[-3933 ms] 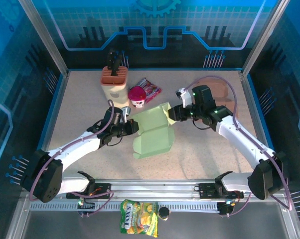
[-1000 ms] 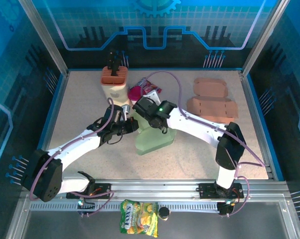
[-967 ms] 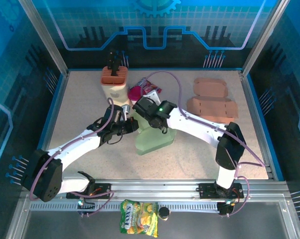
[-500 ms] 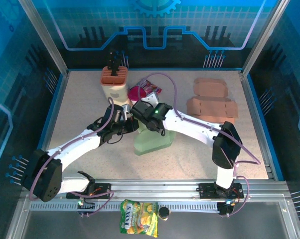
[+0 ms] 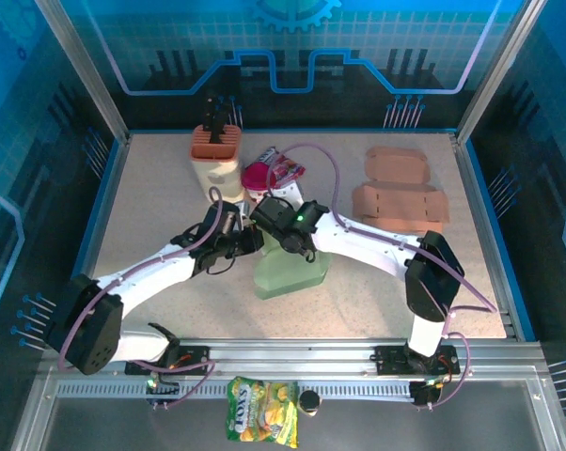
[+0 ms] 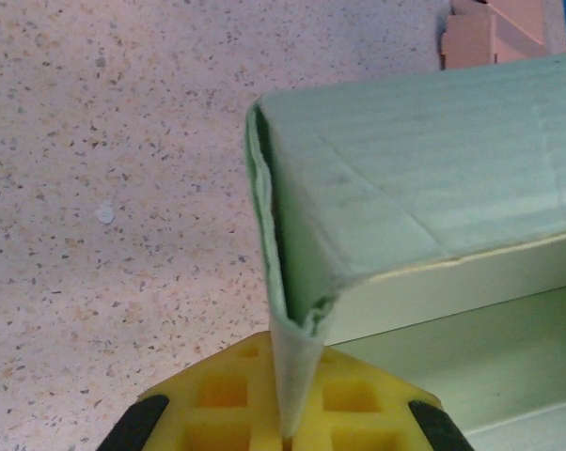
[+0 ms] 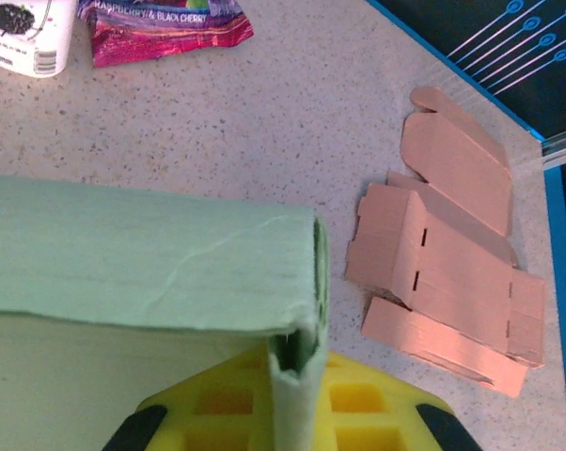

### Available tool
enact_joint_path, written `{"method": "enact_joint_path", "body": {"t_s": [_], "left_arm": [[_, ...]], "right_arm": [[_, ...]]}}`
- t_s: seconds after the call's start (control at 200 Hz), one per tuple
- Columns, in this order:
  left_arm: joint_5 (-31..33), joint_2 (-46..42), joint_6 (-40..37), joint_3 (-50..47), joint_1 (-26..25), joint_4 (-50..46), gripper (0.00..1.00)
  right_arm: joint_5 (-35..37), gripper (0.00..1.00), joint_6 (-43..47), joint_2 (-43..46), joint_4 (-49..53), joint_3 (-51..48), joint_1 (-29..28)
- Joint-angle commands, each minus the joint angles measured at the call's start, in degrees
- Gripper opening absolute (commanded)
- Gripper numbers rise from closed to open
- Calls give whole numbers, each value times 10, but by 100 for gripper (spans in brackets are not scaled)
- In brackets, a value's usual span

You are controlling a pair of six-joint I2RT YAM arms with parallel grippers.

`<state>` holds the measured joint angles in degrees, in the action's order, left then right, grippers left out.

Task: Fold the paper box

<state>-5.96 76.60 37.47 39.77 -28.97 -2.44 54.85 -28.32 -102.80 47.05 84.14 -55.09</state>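
Tools of both arms meet at one end of the job. From the top camera, the left tool (image 5: 245,241) and the right tool (image 5: 267,214) sit almost touching at the far end of the green paper box (image 5: 292,268). It lies mid-desk (image 5: 151,188), its long axis running from the tools toward the near edge. Any fold must therefore work toward the arm bases, and the left arm looks the nearer.

Left wrist camera: the yellow, lattice-moulded left tool (image 6: 288,418), pressed together, pinches a thin wall edge of the matte, faintly ribbed card. A creased corner rises directly above it.

Right wrist camera: the right tool (image 7: 297,409) likewise pinches a doubled flap, the box's broad panel spreading left. Flat pink blanks (image 7: 452,282) lie close together on the speckled desk.
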Motion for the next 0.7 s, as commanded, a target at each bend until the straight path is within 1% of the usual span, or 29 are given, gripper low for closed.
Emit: {"method": "enact_joint_path", "body": {"t_s": [0.0, 0.085, 0.24, 0.385, 0.43, 0.555, 0.695], "left_arm": [[54, 22, 21, -31, -10, 67, 0], [78, 42, 26, -47, -22, 94, 0], [95, 85, 40, -66, -32, 138, 0], [104, 117, 52, -81, -38, 172, 4], [107, 123, 55, -85, -39, 179, 6], [108, 134, 59, -91, -40, 192, 7], [111, 141, 60, -89, -42, 189, 11]], "right_arm": [[-5, 0, -17, 7, -10, -31, -7], [-7, 0, -23, 12, -24, -49, -11], [-10, 0, -40, 3, -24, -61, -15], [-9, 0, -49, -1, -28, -68, -21], [-9, 0, -49, 0, -29, -69, -21], [-8, 0, -50, -1, -28, -70, -22], [-9, 0, -50, -1, -28, -68, -22]]}}
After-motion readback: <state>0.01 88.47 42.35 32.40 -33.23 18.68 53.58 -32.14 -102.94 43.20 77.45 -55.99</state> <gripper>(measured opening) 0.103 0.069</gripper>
